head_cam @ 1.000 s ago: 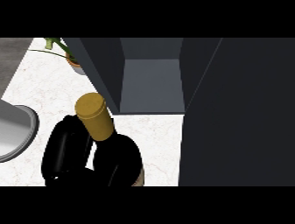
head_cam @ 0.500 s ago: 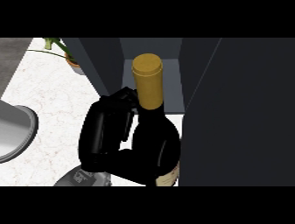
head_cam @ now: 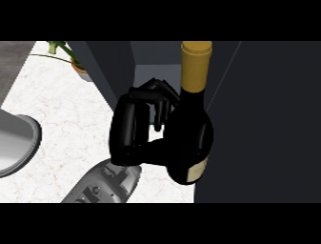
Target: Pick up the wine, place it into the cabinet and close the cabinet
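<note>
The wine bottle is dark, with a gold foil neck and a pale label near its base. It stands nearly upright above the counter, its neck reaching up in front of the open cabinet. My right hand is shut on the bottle's body from the left, fingers curled round it. The cabinet's dark door stands open at the right, just beside the bottle. My left hand does not show; only a grey, round-based object sits at the left edge.
A potted green plant stands at the back left on the white marble counter. The cabinet's dark left wall rises just behind my fingers.
My right hand has carried the bottle to the right and farther back, from the open counter to the mouth of the cabinet. The bottle now stands straighter.
</note>
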`<state>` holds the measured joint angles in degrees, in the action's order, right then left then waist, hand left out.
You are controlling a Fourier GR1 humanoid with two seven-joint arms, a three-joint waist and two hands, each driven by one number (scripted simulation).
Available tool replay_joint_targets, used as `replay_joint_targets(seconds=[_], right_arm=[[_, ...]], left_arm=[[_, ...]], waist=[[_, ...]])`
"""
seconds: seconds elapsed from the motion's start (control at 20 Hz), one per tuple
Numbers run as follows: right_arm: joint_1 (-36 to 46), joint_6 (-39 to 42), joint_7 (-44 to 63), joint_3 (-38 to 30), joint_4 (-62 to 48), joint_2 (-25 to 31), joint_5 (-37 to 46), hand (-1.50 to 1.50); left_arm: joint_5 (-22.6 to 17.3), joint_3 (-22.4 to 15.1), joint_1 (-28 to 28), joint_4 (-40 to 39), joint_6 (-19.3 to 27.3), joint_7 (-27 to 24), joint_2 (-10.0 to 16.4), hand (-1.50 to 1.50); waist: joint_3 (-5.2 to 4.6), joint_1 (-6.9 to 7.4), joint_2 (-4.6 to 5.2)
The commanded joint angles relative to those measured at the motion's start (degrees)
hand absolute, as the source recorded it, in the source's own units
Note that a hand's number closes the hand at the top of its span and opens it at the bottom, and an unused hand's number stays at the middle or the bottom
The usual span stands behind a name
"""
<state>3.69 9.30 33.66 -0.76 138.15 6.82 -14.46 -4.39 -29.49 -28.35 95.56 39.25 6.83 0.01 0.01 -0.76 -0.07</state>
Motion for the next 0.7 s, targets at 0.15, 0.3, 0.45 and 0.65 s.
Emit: replay_joint_targets(seconds=[0.15, 0.3, 0.45, 0.65], right_arm=[[-4.2, 1.7, 3.3, -4.5, 9.8, 1.9, -9.3, -1.5], [-1.5, 2.5, 1.5, -5.9, 5.5, 2.3, -8.7, -1.5], [-2.0, 2.2, 1.8, -6.0, 7.2, 1.9, -8.2, -1.5], [2.6, -0.6, 7.2, -3.6, 8.1, 2.4, -6.5, -1.5]], left_arm=[[0.1, -1.5, -0.1, -3.7, 3.2, -3.4, 0.0, 1.5], [-4.1, -3.4, -0.2, -6.6, 5.6, -8.4, 0.0, 1.5], [-6.1, -1.4, -2.4, -5.8, 4.9, -5.2, 0.0, 1.5], [-11.3, -1.6, -0.4, -10.1, 5.9, -14.2, 0.0, 1.5]], waist=[[0.02, -0.11, -0.09], [0.0, -0.07, 0.05], [0.02, -0.05, -0.04], [-0.06, -0.14, 0.07]])
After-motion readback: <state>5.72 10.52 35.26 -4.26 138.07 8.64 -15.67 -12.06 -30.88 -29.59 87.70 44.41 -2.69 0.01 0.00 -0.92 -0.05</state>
